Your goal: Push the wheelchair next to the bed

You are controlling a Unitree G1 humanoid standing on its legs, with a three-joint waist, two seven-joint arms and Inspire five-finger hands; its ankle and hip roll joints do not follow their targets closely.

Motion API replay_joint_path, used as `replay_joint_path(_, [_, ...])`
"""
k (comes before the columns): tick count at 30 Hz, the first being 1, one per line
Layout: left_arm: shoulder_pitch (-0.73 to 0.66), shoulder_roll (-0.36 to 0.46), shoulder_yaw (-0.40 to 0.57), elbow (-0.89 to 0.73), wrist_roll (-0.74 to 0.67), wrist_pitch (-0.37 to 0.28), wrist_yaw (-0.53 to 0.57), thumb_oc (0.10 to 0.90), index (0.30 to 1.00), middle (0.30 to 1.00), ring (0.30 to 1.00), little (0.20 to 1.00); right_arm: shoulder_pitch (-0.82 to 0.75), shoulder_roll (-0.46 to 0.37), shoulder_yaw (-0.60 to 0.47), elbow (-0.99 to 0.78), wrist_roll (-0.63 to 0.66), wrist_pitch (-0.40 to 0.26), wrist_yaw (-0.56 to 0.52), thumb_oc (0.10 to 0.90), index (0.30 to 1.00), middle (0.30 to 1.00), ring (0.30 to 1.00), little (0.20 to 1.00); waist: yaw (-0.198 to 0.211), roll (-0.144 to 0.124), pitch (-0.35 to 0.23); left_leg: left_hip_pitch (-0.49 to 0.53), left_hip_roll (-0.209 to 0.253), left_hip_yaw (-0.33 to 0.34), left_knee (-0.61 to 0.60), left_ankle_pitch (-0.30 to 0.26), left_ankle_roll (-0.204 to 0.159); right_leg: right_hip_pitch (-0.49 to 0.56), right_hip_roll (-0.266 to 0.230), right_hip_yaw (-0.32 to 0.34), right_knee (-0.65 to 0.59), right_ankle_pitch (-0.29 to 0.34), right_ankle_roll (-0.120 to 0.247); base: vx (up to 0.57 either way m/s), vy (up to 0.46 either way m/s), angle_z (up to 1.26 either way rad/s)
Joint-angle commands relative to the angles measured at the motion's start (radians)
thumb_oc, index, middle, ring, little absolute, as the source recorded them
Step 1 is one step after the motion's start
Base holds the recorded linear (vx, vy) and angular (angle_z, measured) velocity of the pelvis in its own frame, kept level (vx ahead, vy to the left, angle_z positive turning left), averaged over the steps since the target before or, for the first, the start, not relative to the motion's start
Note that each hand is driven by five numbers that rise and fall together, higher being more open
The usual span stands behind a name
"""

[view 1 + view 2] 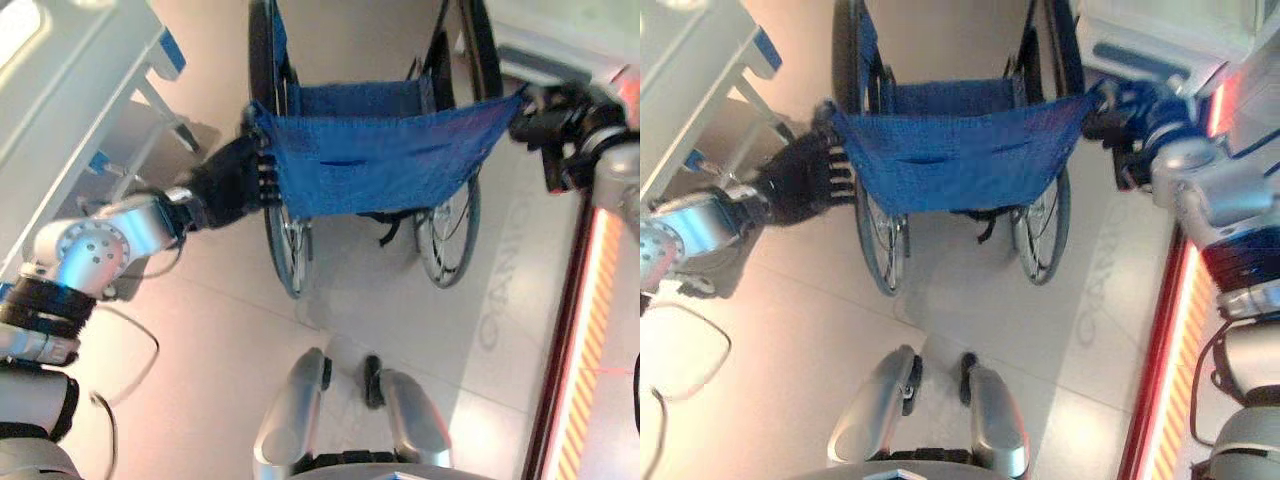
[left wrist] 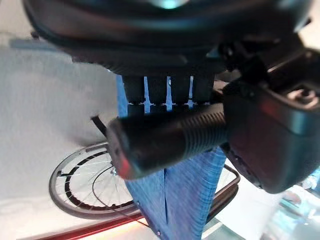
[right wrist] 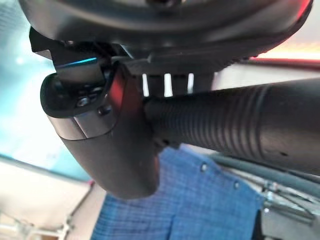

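Wheelchair (image 1: 375,160) ahead, bed (image 1: 70,110) at left. Left robot hand (image 1: 232,183) and right robot hand (image 1: 548,120) each clasp a grip (image 2: 165,145) (push evenly, veering left).

Upright blue-backed wheelchair (image 1: 375,160) beside probably the bed (image 1: 70,110)

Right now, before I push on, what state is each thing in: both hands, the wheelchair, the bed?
left hand: shut on the left push handle.
right hand: shut on the right push handle.
wheelchair: upright on its wheels, unfolded, blue backrest stretched taut, seat empty.
bed: stands to the robot's left, beside the wheelchair.
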Motion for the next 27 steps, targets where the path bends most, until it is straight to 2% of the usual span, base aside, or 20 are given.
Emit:
replay_joint_path(1, [0.077,-0.022,0.172,-0.026,0.112,-0.122,-0.019,0.400,0.300,0.300,0.300,0.300,0.043,0.077,-0.027,-0.183,0.060,-0.120,0.094,0.400,0.300,0.300,0.300,0.300,0.049,0.038,-0.070,0.017,0.021,0.083,-0.277,0.266,0.007,0.167,0.123,0.037,-0.274,0.202,0.031,0.58,-0.023,0.05])
replay_joint_path(2, [0.093,-0.024,0.179,-0.033,0.116,-0.126,-0.022,0.400,0.300,0.300,0.300,0.300,0.053,0.080,-0.028,-0.181,0.056,-0.128,0.094,0.400,0.300,0.300,0.300,0.300,0.056,0.039,-0.069,0.016,0.022,0.092,-0.301,0.283,0.004,0.180,0.128,0.041,-0.278,0.197,0.029,0.70,-0.001,-0.10])
replay_joint_path(3, [0.152,-0.026,0.203,-0.061,0.125,-0.139,-0.025,0.400,0.300,0.300,0.300,0.300,0.101,0.094,-0.042,-0.171,0.036,-0.155,0.106,0.400,0.300,0.300,0.300,0.300,0.087,0.055,-0.073,-0.007,0.034,0.109,-0.422,0.343,-0.010,0.238,0.157,0.055,-0.282,0.168,0.019,0.71,0.018,-0.32])
replay_joint_path(5, [0.207,-0.022,0.242,-0.089,0.123,-0.127,-0.018,0.400,0.300,0.300,0.300,0.300,0.136,0.102,-0.063,-0.161,0.030,-0.156,0.131,0.400,0.300,0.300,0.300,0.300,0.118,0.064,-0.092,-0.014,0.039,0.124,-0.474,0.358,-0.012,0.301,0.176,0.071,-0.268,0.116,0.010,0.78,0.051,-0.66])
replay_joint_path(6, [0.209,-0.022,0.244,-0.090,0.122,-0.126,-0.018,0.400,0.300,0.300,0.300,0.300,0.137,0.103,-0.063,-0.161,0.029,-0.156,0.132,0.400,0.300,0.300,0.300,0.300,0.118,0.062,-0.092,-0.012,0.038,0.125,-0.473,0.357,-0.012,0.301,0.175,0.072,-0.267,0.114,0.010,0.68,0.092,-0.78])
replay_joint_path(8, [0.212,-0.022,0.260,-0.083,0.128,-0.088,-0.030,0.400,0.300,0.300,0.300,0.300,0.145,0.123,-0.070,-0.139,0.021,-0.139,0.147,0.400,0.300,0.300,0.300,0.300,0.122,0.061,-0.139,0.022,0.040,0.164,-0.445,0.266,0.023,0.312,0.166,0.057,-0.228,0.063,0.012,0.62,0.138,-0.59])
replay_joint_path(11, [0.197,-0.025,0.260,-0.056,0.139,-0.046,-0.047,0.400,0.300,0.300,0.300,0.300,0.165,0.136,-0.076,-0.132,0.014,-0.123,0.156,0.400,0.300,0.300,0.300,0.300,0.129,0.055,-0.194,0.034,0.026,0.181,-0.368,0.211,0.055,0.334,0.170,0.053,-0.161,-0.002,0.012,0.62,0.149,-0.21])
replay_joint_path(12, [0.197,-0.025,0.266,-0.040,0.158,-0.014,-0.064,0.400,0.300,0.300,0.300,0.300,0.187,0.142,-0.084,-0.138,0.015,-0.116,0.153,0.400,0.300,0.300,0.300,0.300,0.137,0.040,-0.224,0.044,0.004,0.186,-0.335,0.154,0.088,0.330,0.160,0.035,-0.060,0.025,0.033,0.54,0.140,0.02])
replay_joint_path(13, [0.197,-0.026,0.266,-0.037,0.163,-0.009,-0.068,0.400,0.300,0.300,0.300,0.300,0.189,0.142,-0.084,-0.138,0.017,-0.115,0.151,0.400,0.300,0.300,0.300,0.300,0.138,0.039,-0.229,0.045,0.003,0.187,-0.332,0.149,0.092,0.325,0.159,0.033,-0.046,0.032,0.037,0.58,0.163,-0.11])
replay_joint_path(15, [0.192,-0.017,0.266,-0.014,0.194,0.013,-0.103,0.400,0.300,0.300,0.300,0.300,0.197,0.148,-0.091,-0.152,0.024,-0.102,0.133,0.400,0.300,0.300,0.300,0.300,0.136,0.028,-0.250,0.072,-0.018,0.193,-0.309,0.113,0.116,0.279,0.140,0.000,0.118,0.106,0.088,0.49,0.150,-0.02])
replay_joint_path(16, [0.186,-0.015,0.265,-0.005,0.198,0.017,-0.112,0.400,0.300,0.300,0.300,0.300,0.195,0.149,-0.090,-0.156,0.029,-0.096,0.128,0.400,0.300,0.300,0.300,0.300,0.139,0.031,-0.259,0.076,-0.015,0.197,-0.307,0.109,0.122,0.258,0.143,-0.005,0.167,0.149,0.105,0.53,0.157,0.10])
replay_joint_path(17, [0.171,-0.011,0.265,0.000,0.188,0.032,-0.113,0.400,0.300,0.300,0.300,0.300,0.185,0.153,-0.086,-0.164,0.041,-0.082,0.117,0.400,0.300,0.300,0.300,0.300,0.133,0.026,-0.268,0.102,-0.026,0.201,-0.298,0.094,0.128,0.207,0.122,-0.012,0.224,0.230,0.148,0.50,0.137,0.10])
replay_joint_path(19, [0.144,0.006,0.247,-0.001,0.152,0.047,-0.095,0.400,0.300,0.300,0.300,0.300,0.166,0.152,-0.079,-0.161,0.048,-0.067,0.110,0.400,0.300,0.300,0.300,0.300,0.121,0.030,-0.277,0.112,-0.032,0.198,-0.283,0.087,0.116,0.171,0.097,-0.012,0.154,0.207,0.139,0.46,0.073,-0.06])
replay_joint_path(20, [0.126,0.017,0.226,-0.006,0.126,0.048,-0.078,0.400,0.300,0.300,0.300,0.300,0.158,0.143,-0.076,-0.161,0.049,-0.062,0.109,0.400,0.300,0.300,0.300,0.300,0.105,0.027,-0.276,0.111,-0.045,0.188,-0.254,0.089,0.102,0.173,0.079,-0.013,0.043,0.146,0.109,0.33,-0.021,-0.12])
replay_joint_path(22, [0.091,0.027,0.189,-0.015,0.086,0.016,-0.051,0.400,0.300,0.300,0.300,0.300,0.121,0.115,-0.060,-0.148,0.058,-0.073,0.107,0.400,0.300,0.300,0.300,0.300,0.087,0.033,-0.261,0.081,-0.051,0.167,-0.189,0.115,0.072,0.173,0.056,0.005,-0.163,0.113,0.063,0.24,-0.050,0.11])
replay_joint_path(24, [0.060,0.021,0.166,-0.014,0.071,-0.036,-0.040,0.400,0.300,0.300,0.300,0.300,0.070,0.092,-0.042,-0.116,0.062,-0.105,0.115,0.400,0.300,0.300,0.300,0.300,0.074,0.036,-0.225,0.042,-0.057,0.156,-0.137,0.130,0.054,0.158,0.026,0.028,-0.271,0.162,0.055,0.06,-0.071,0.24])
replay_joint_path(25, [0.023,0.009,0.144,-0.006,0.063,-0.074,-0.028,0.400,0.300,0.300,0.300,0.300,0.020,0.078,-0.025,-0.080,0.058,-0.137,0.130,0.400,0.300,0.300,0.300,0.300,0.062,0.040,-0.192,0.016,-0.061,0.144,-0.104,0.117,0.046,0.130,-0.008,0.043,-0.343,0.221,0.065,0.00,-0.100,0.53])
replay_joint_path(27, [-0.035,-0.004,0.113,0.013,0.058,-0.107,-0.008,0.400,0.300,0.300,0.300,0.300,-0.054,0.067,0.007,-0.036,0.060,-0.163,0.148,0.400,0.300,0.300,0.300,0.300,0.044,0.038,-0.155,0.013,-0.065,0.134,-0.079,0.077,0.041,0.070,-0.069,0.048,-0.403,0.309,0.102,0.06,-0.158,0.60])
